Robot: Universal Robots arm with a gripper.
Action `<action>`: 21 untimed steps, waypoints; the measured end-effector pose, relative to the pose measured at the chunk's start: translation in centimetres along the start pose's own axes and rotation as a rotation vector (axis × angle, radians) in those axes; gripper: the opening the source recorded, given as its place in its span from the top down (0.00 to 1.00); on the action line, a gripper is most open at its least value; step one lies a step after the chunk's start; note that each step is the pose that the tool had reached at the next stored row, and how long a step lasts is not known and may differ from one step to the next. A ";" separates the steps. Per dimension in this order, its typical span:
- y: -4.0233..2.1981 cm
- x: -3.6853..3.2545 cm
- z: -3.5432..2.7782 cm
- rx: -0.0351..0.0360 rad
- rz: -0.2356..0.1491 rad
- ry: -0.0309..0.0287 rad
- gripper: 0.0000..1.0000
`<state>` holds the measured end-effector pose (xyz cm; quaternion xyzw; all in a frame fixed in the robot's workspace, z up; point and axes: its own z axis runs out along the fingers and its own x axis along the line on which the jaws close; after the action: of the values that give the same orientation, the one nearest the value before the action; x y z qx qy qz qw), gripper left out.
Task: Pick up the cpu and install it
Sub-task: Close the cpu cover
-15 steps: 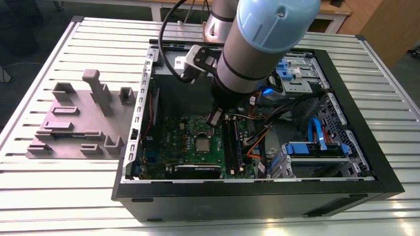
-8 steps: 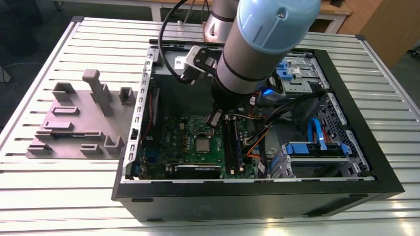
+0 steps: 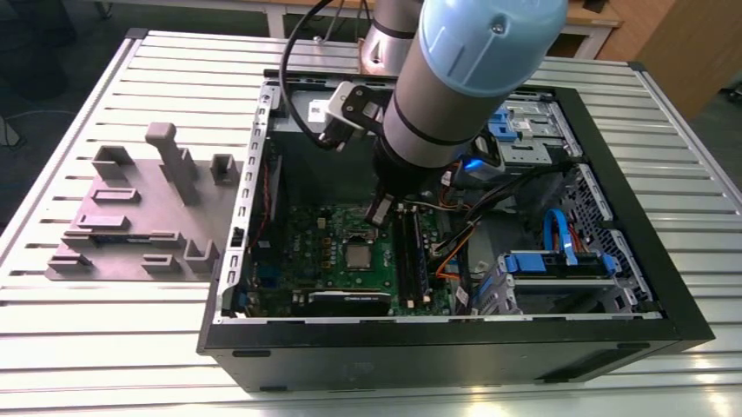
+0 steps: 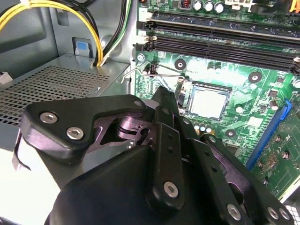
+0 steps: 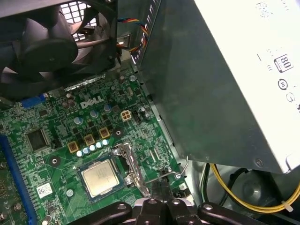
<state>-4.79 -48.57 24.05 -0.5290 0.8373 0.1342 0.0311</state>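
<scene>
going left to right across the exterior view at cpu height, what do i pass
grey fixture → cpu → memory slots → orange cables → blue drive caddy

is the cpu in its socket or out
In: the cpu lies flat inside the socket on the motherboard, in both wrist views.

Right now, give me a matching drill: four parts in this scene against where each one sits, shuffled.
Things:
1 cpu
2 black fan
3 yellow cables
4 grey fixture plate

Places:
A on the slatted table, outside the case
B on the green board
C beside the grey power box
D against the vent grille

Pairs: 1-B; 2-D; 3-C; 4-A
</scene>
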 end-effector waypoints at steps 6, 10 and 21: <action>-0.04 0.09 -0.02 0.0005 0.000 0.0009 0.90; -0.09 0.20 -0.06 0.0006 0.000 0.0013 0.90; -0.17 0.37 -0.09 0.0018 0.000 0.0037 0.90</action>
<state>-4.79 -48.99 24.03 -0.5291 0.8376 0.1324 0.0300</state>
